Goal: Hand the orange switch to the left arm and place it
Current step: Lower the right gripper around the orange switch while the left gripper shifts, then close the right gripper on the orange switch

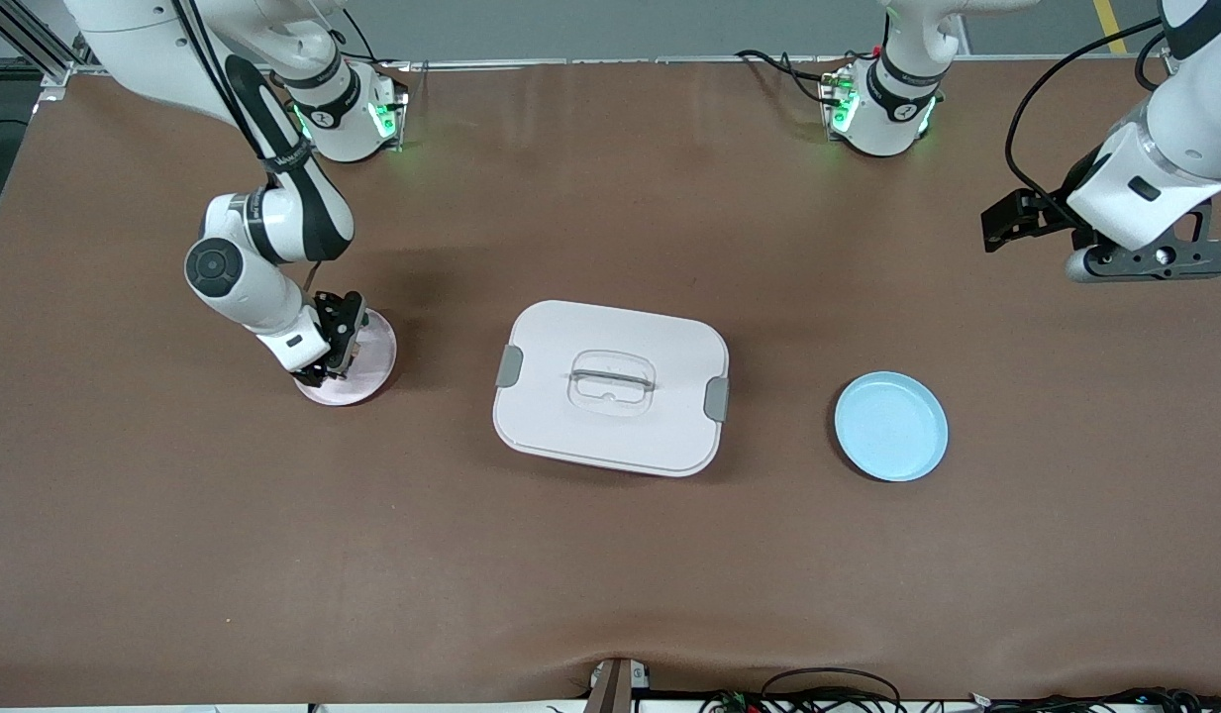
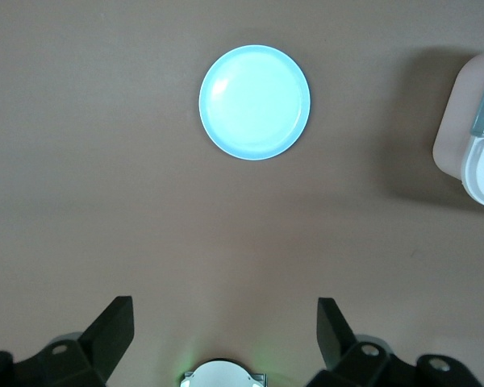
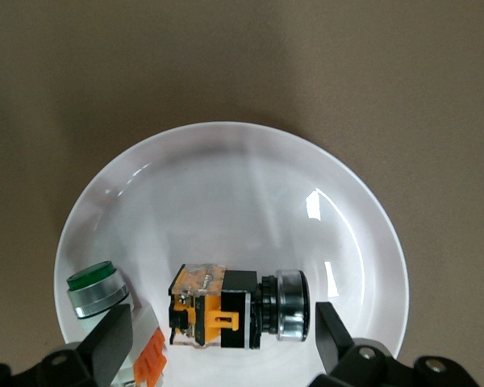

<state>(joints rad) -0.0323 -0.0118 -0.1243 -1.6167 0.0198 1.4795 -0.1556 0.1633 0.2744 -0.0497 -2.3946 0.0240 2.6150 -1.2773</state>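
We are lowering the right tool (image 1: pixel 331 349), jaws wide and empty, over the orange switch (image 3: pixel 218 314) lying on the pink plate (image 1: pixel 372 368). The box (image 1: pixel 610 386) is sitting mid-tabletop as the obstacle. The left tool (image 2: pixel 226 334) is waiting open, empty, above the blue plate (image 1: pixel 890 426).

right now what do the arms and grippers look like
Both arms are glossy white with rounded shells and black joint bands. The right arm carries a black cable and a dark round joint cap. The left arm has a looping black cable. Left gripper and right gripper have black fingers.
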